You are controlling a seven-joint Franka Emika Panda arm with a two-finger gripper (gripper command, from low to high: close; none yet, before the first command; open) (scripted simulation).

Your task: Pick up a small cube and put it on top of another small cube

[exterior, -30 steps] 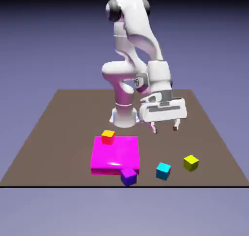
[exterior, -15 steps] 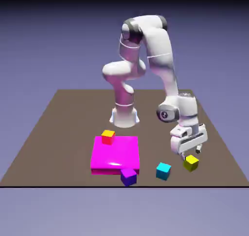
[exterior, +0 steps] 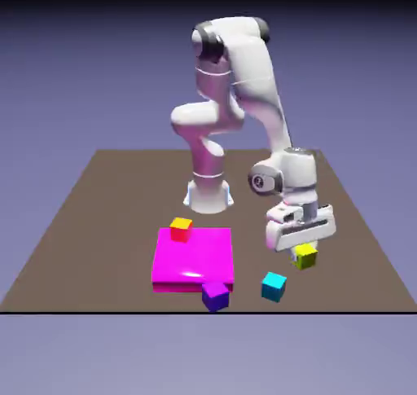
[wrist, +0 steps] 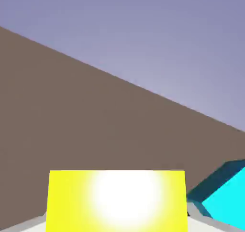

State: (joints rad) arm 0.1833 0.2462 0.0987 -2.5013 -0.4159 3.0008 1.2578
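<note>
At the exterior view's lower right, the gripper grasps the yellow cube; the cyan cube lies below and left of it, near the brown table's front edge.

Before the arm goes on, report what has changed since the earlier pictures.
The jaws have closed on the yellow cube, which has left its place near the table's right edge and shifted toward the exterior view's left, seemingly lifted. The arm moved with it. The cyan cube, purple cube, red-orange cube and magenta block stayed put.
</note>
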